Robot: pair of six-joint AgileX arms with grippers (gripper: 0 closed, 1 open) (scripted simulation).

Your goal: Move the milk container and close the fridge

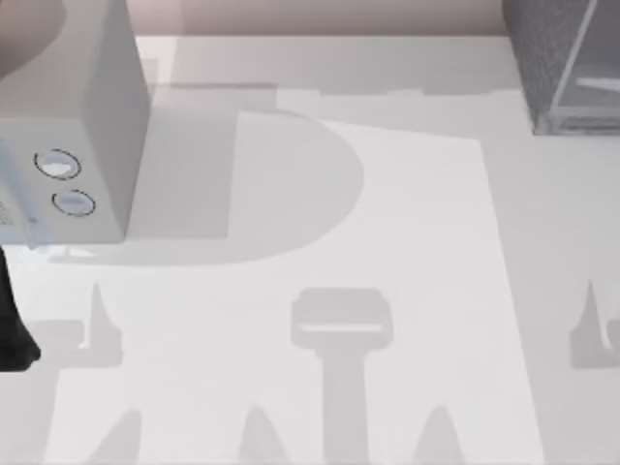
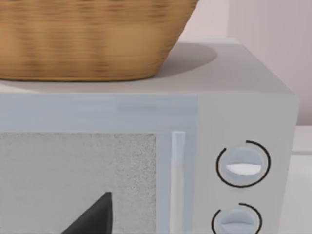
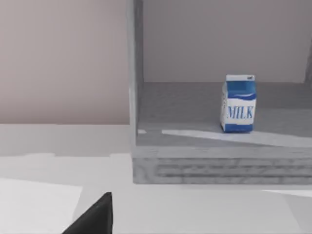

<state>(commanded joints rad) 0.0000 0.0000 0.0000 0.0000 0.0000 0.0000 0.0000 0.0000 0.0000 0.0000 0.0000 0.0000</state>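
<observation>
A: What can be said of the jaws?

B: A dark fingertip [image 2: 92,217] of the left arm is seen in the left wrist view, before the light-grey box [image 2: 146,146] with two round dials [image 2: 242,164]. Whether those jaws are released or clenched cannot be told. A dark fingertip [image 3: 92,217] of the right arm is seen likewise in the right wrist view, above the pale surface [image 3: 58,156]; its jaws' state cannot be told either.

A: And where is the milk container found?

B: The milk container [image 3: 239,103] is stood upright on the floor inside the fridge [image 3: 195,165], well apart from the right fingertip. The fridge is open toward that camera. In the top view the fridge [image 1: 567,68] is placed at the far right corner of the surface [image 1: 387,242], and the light-grey box [image 1: 77,126] at the far left.

A: Anything upon the box?

B: A woven basket [image 2: 92,39] is set on its top.
</observation>
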